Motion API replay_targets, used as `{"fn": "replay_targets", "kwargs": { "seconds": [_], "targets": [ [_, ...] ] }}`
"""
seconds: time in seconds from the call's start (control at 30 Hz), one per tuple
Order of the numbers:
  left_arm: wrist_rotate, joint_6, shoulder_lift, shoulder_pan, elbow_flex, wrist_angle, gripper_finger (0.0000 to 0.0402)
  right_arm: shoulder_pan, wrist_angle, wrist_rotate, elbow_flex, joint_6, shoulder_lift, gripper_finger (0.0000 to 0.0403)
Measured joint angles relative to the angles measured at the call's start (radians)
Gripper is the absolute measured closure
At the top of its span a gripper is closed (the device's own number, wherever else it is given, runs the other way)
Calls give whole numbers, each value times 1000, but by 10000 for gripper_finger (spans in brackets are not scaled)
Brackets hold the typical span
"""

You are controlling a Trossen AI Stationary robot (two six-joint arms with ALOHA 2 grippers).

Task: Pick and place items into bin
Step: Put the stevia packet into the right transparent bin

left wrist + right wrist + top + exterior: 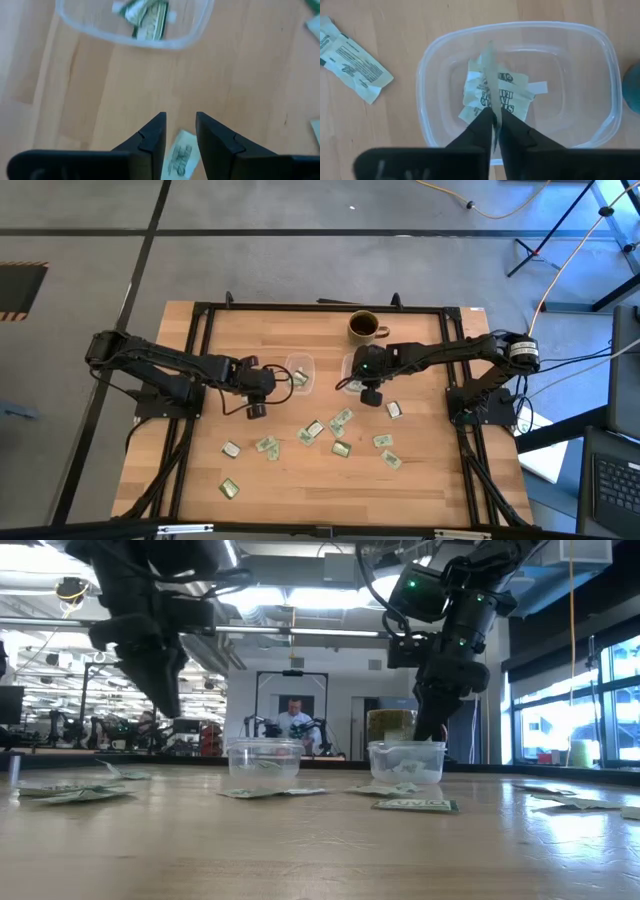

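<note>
Over the right-hand clear bin (pixel 520 85) hangs the right tool (pixel 495 120), its fingers nearly together with a thin pale-green packet (pixel 491 75) standing on edge between the tips, so it's pinching that packet right above the ones already lying in the bin. Across the table (pixel 250 495), the left tool (pixel 180 127) sits just short of the second clear bin (pixel 135 30), fingers parted with a gap between them and nothing gripped; one packet (pixel 181 157) lies flat on the wood directly under that gap. That left bin holds a couple of packets too. About a dozen more packets (pixel 340 420) are scattered over the near half of the table, in front of both bins. A brown mug (pixel 363 327) stands at the far edge, behind the right bin.
</note>
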Motion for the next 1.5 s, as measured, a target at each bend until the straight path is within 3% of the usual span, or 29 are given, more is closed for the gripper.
{"fn": "replay_targets", "kwargs": {
  "seconds": [0.27,0.47,0.67,0.87,1.13,1.27,1.5],
  "targets": [
    [96,-9,0,0,-14,-34,286,0,-1,0,0,2,0,306],
    [91,-44,0,-25,-62,-76,285,0,-4,0,0,3,0,293],
    [45,-23,0,-109,-87,-110,287,0,-4,0,0,0,0,293],
    [-122,-21,7,-204,-88,-109,287,0,5,0,0,0,0,293],
    [-161,-22,75,-293,-88,-111,286,0,6,1,0,0,0,293],
    [-222,-22,142,-306,-88,-112,285,0,12,1,0,0,0,292],
    [-226,-15,251,-306,-88,-117,285,0,13,1,0,0,0,292]
  ]
}}
